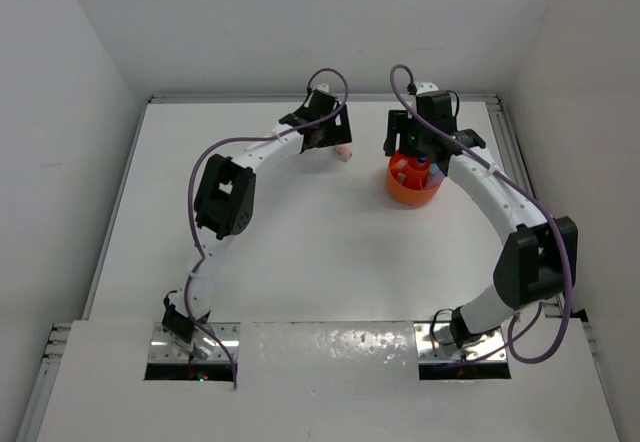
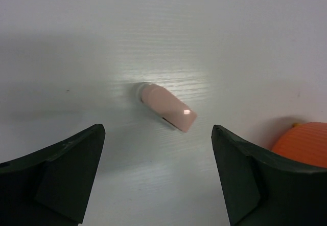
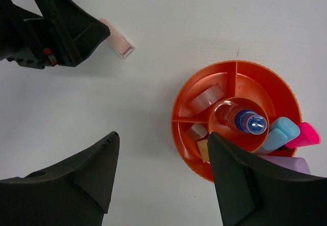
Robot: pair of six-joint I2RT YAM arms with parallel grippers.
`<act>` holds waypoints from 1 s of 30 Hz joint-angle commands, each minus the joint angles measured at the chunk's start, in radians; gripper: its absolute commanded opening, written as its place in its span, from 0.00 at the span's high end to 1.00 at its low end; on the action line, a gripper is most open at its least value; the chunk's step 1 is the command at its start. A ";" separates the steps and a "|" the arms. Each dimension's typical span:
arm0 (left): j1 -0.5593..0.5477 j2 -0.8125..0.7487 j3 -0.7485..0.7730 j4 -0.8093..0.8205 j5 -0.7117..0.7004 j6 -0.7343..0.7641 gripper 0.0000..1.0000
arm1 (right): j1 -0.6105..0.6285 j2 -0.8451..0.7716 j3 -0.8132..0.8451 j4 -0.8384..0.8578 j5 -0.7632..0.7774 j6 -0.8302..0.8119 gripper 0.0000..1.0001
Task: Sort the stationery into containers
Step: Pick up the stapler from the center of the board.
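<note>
A pale pink eraser block (image 2: 166,107) lies alone on the white table, just ahead of my left gripper (image 2: 158,130), which is open and empty. From above, the eraser (image 1: 344,152) sits at the tips of the left gripper (image 1: 335,142). The orange tub (image 3: 180,103) holds a clear tape ring (image 3: 207,97), a blue-capped bottle (image 3: 250,122) in its centre, a light blue tube (image 3: 281,131), a pink marker (image 3: 305,135) and a tan eraser (image 3: 203,149). My right gripper (image 3: 163,135) hovers open and empty over the tub's left edge.
The tub (image 1: 412,184) stands right of the table's middle, and its edge (image 2: 304,144) shows at the right of the left wrist view. The left arm's black gripper body (image 3: 61,29) sits beside the pink eraser (image 3: 118,43). Walls enclose the table on three sides.
</note>
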State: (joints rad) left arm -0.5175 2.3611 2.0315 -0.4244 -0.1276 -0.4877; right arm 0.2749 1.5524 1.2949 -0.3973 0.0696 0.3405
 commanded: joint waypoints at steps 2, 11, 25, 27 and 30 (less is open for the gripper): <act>-0.045 0.039 0.048 0.078 0.013 -0.035 0.14 | -0.009 0.012 0.029 0.020 -0.036 0.052 0.32; -0.072 0.199 0.243 0.059 -0.136 -0.057 0.11 | -0.025 -0.093 -0.094 0.012 -0.063 0.083 0.33; -0.076 0.231 0.236 0.092 -0.205 0.012 0.54 | -0.086 -0.201 -0.180 0.029 -0.063 0.075 0.34; -0.076 0.219 0.228 0.093 -0.199 0.027 0.69 | -0.091 -0.206 -0.181 0.031 -0.063 0.075 0.34; -0.076 0.202 0.204 0.107 -0.190 0.047 0.87 | -0.094 -0.206 -0.183 0.040 -0.063 0.061 0.34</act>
State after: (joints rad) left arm -0.5941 2.5885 2.2322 -0.3527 -0.3138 -0.4728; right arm 0.1902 1.3746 1.1107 -0.3958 0.0147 0.4046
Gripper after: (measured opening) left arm 0.207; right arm 0.659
